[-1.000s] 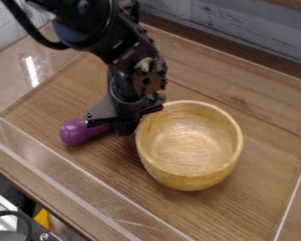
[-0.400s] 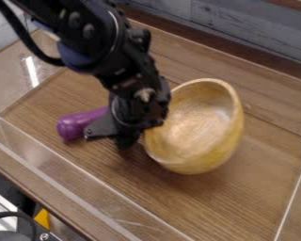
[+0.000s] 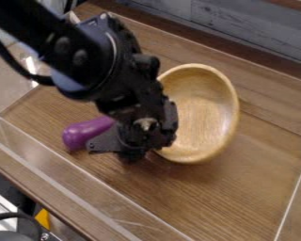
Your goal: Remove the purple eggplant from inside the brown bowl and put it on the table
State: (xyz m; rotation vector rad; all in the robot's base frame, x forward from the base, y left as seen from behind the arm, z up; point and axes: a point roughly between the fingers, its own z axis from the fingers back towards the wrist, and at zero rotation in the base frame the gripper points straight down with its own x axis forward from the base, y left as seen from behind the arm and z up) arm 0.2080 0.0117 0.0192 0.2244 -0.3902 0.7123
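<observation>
Purple eggplant (image 3: 84,134) on wood-grain table (image 3: 222,202) — end effector (image 3: 119,151) closed — beside round wooden bowl (image 3: 206,108)

Bowl's near-left side (image 3: 198,113) behind the claw (image 3: 128,151).

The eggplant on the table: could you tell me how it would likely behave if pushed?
The eggplant would probably roll, as its visible body is rounded and elongated, perhaps along a curve, since it looks narrower at one end. Its glossy skin suggests it may slip a little on the table.
</observation>
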